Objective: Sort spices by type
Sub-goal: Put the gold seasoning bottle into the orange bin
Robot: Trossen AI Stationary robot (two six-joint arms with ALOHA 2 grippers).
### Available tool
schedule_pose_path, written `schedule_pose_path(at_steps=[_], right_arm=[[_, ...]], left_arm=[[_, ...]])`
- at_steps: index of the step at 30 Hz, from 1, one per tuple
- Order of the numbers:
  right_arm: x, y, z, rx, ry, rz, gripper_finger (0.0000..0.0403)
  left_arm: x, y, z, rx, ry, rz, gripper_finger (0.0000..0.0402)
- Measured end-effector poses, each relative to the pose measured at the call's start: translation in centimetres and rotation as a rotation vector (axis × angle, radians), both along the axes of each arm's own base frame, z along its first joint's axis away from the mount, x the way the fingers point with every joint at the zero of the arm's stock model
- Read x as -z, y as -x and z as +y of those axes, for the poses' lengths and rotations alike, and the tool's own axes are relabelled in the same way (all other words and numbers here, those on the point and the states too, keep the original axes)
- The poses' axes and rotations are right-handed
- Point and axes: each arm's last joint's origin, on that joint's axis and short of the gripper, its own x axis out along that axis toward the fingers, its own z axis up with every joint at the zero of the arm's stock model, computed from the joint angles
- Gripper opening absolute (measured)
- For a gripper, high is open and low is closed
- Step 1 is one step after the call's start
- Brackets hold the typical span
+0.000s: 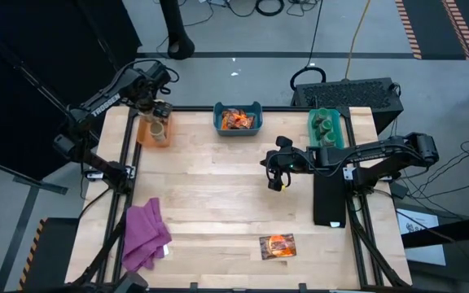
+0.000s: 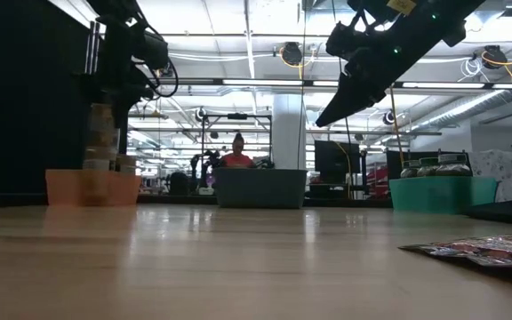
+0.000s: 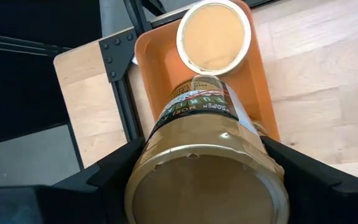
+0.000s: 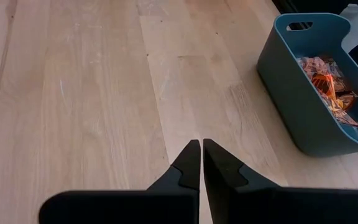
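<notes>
I've got the left gripper (image 3: 207, 186) clamped around a tan jar (image 3: 207, 155), holding it above the orange bin (image 1: 153, 130) at the far left corner of the worktop (image 1: 218, 195); another tan jar (image 3: 214, 36) with a cream top already stands in that bin. My right gripper (image 1: 277, 183) hangs over the middle of the worktop with its fingers pressed together, holding nothing. The blue bin (image 1: 238, 119) has orange packets (image 4: 328, 84) inside, the teal bin (image 1: 326, 129) holds dark-green jars (image 1: 326, 124). One packet (image 1: 278, 246) lies flat near the front edge, well apart from the purple cloth (image 1: 145, 234) at the front left.
</notes>
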Motion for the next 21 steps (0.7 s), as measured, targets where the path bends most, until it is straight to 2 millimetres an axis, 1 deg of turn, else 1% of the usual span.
schedule_pose_path(at_steps=[4, 21], right_arm=[[0.01, 0.0, 0.01, 0.0, 0.0, 0.001, 0.0], [0.06, 0.05, 0.02, 0.0, -0.001, 0.009, 0.0]], left_arm=[[0.2, -0.29, 0.1, 0.007, 0.008, -0.013, 0.0283], [0.22, -0.3, 0.12, 0.007, 0.021, -0.033, 0.0283]])
